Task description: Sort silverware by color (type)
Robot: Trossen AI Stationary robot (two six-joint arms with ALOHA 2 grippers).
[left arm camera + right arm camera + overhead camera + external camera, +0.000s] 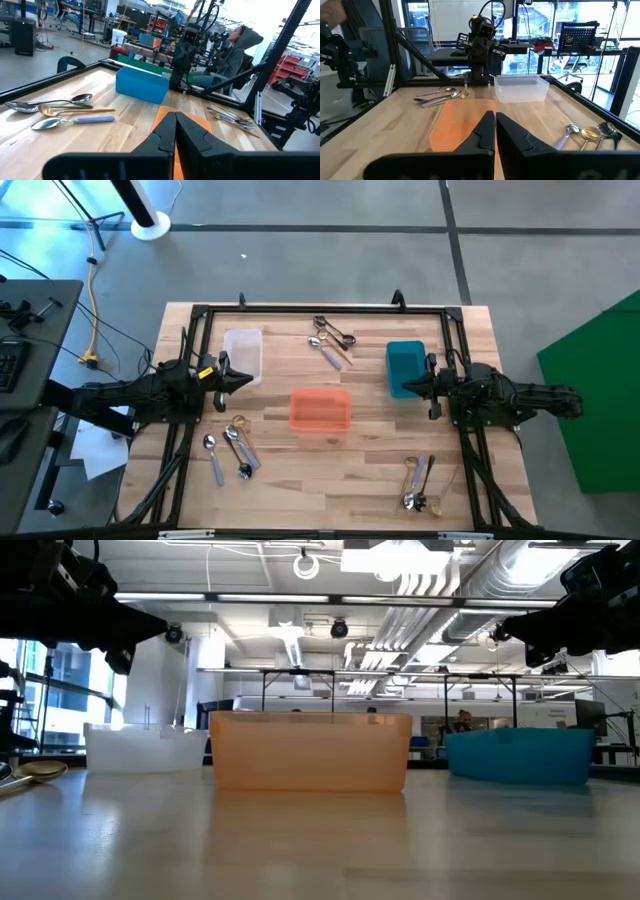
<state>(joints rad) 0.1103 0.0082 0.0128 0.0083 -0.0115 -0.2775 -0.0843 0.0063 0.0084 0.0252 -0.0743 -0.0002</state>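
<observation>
In the low view the gold spoon is cut off at the picture's edge.

You will find no readable text, label, brand, number or sign anywhere: not on the bins, the spoons or the surface.

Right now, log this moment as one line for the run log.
left gripper: shut, empty, by clear bin | right gripper: shut, empty, by teal bin | spoons: three loose groups on table | orange bin: centre
</observation>
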